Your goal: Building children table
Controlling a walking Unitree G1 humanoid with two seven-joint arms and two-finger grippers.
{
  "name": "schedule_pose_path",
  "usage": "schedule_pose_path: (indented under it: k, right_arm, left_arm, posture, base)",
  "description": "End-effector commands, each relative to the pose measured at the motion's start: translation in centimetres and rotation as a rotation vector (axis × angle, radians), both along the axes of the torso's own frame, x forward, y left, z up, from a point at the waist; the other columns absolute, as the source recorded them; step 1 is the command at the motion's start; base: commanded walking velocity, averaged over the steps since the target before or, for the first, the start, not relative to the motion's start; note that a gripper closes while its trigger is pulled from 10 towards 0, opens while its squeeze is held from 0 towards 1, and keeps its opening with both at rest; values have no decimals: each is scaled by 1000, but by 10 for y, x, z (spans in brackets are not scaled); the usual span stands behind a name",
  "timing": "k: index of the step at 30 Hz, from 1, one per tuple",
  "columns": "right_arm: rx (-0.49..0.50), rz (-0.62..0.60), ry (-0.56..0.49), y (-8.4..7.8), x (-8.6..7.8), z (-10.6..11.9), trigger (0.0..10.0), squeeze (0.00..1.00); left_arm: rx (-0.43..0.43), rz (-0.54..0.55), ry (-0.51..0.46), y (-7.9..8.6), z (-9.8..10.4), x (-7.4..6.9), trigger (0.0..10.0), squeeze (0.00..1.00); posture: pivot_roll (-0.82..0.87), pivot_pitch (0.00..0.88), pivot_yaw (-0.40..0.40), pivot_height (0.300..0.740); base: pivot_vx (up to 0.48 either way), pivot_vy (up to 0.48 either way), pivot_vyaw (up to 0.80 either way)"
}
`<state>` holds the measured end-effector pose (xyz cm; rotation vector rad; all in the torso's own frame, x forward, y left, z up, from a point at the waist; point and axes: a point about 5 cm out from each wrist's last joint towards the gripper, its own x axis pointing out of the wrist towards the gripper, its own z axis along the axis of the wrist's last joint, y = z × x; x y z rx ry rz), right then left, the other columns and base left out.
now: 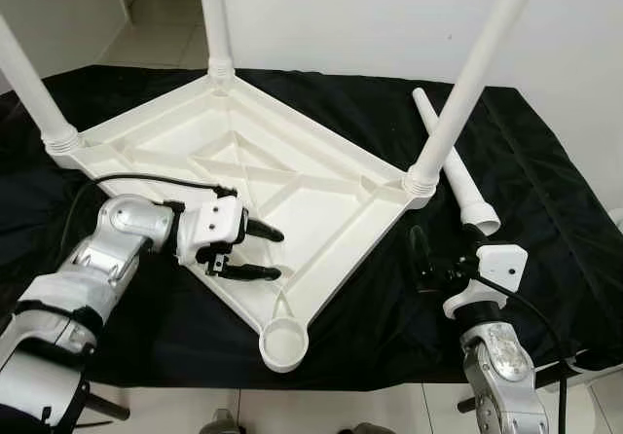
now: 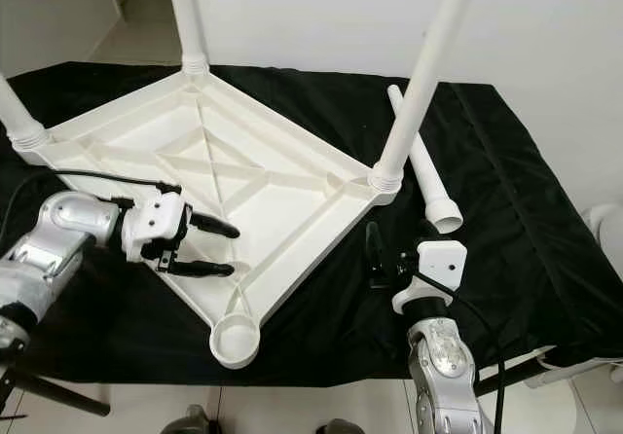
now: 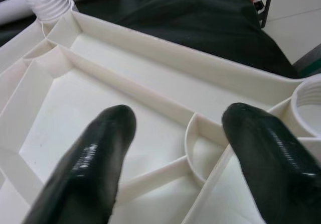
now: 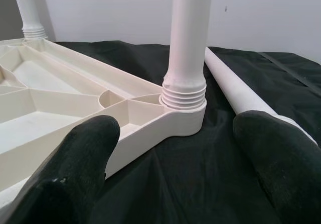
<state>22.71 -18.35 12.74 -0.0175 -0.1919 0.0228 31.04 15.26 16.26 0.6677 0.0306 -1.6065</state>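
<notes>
A white plastic children's tabletop (image 1: 243, 176) lies upside down on a black cloth. Three white legs stand screwed into its corners: far (image 1: 214, 16), left (image 1: 29, 84) and right (image 1: 467, 84). The near corner socket (image 1: 283, 340) holds no leg. A loose white leg (image 1: 453, 166) lies on the cloth right of the tabletop. My left gripper (image 1: 265, 252) is open over the tabletop's near-left edge, its fingers (image 3: 95, 158) both inside the rim. My right gripper (image 1: 421, 259) is open low over the cloth, near the right corner, with the loose leg (image 4: 241, 93) ahead of it.
The black cloth (image 1: 545, 220) covers a table whose front edge is near my body; pale floor (image 1: 370, 410) lies below. A white wall (image 1: 370, 16) stands behind. An open doorway and tiled floor (image 1: 156, 25) are at the far left.
</notes>
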Motion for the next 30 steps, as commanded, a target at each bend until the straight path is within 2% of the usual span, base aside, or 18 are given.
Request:
schedule_pose_path:
  k: [1, 6, 7, 8, 10, 11, 14, 16, 17, 19, 22, 26, 29, 30]
  right_arm:
    - [-2, -2, 10, 1, 0, -3, 10000, 0]
    - [-9, 1, 9, 0, -1, -3, 10000, 0]
    - [-15, -2, 9, -3, -2, -2, 10000, 0]
    - [-21, -5, 10, -5, -3, -3, 10000, 0]
    - [-21, -5, 10, -5, -3, -3, 10000, 0]
    - [-25, -7, 11, -6, -4, -3, 10000, 0]
    - [-27, -8, 11, -7, -4, -3, 10000, 0]
    - [-28, -5, 9, -5, -2, -2, 10000, 0]
    - [-28, -5, 9, -5, -2, -2, 10000, 0]
    - [-28, 4, 4, -3, 0, -1, 10000, 0]
    - [-28, 7, 3, -2, 0, -1, 10000, 0]
    - [-31, 6, 1, -3, 1, 0, 10000, 0]
    - [-35, 4, 0, -3, 1, 0, 10000, 0]
    - [-36, 0, -1, -4, 1, 0, 10000, 0]
  left_arm:
    - [47, -56, 13, -1, -3, -2, 10000, 1000]
    - [60, -50, 17, -1, -5, 2, 10000, 988]
    - [82, -51, 17, 1, -8, 2, 10000, 357]
    - [117, -56, 10, 4, -11, 2, 10000, 0]
    - [117, -56, 10, 4, -11, 2, 10000, 0]
    - [148, -62, -3, 6, -13, 2, 10000, 0]
    - [169, -50, -13, 8, -16, 5, 10000, 0]
    - [185, 21, -8, 9, -21, 13, 10000, 0]
    - [185, 21, -8, 9, -21, 13, 10000, 0]
    - [241, 92, -17, 14, -26, 20, 10000, 0]
    - [268, 112, -13, 17, -28, 22, 10000, 0]
    - [333, 193, -26, 20, -33, 29, 10000, 0]
    - [345, 220, -32, 21, -33, 32, 10000, 0]
    - [376, 213, -37, 22, -34, 32, 9412, 0]
  posture:
    - [13, 33, -1, 740]
    - [-1, 35, 9, 740]
    - [-2, 37, 13, 740]
    - [-2, 37, 13, 740]
    - [-2, 37, 13, 740]
    - [-1, 38, 13, 740]
    - [0, 38, 12, 740]
    - [3, 37, 9, 740]
    - [3, 37, 9, 740]
    - [1, 35, 8, 740]
    - [1, 36, 9, 740]
    - [-3, 35, 12, 740]
    - [-5, 34, 15, 740]
    - [-4, 34, 15, 740]
  base:
    - [0, 0, 0]
    - [0, 0, 0]
    - [0, 0, 0]
    - [0, 0, 0]
    - [0, 0, 0]
    - [0, 0, 0]
    - [0, 0, 0]
    - [0, 0, 0]
    - [0, 0, 0]
    - [0, 0, 0]
    - [0, 0, 0]
    - [0, 0, 0]
    - [0, 0, 0]
    - [0, 0, 0]
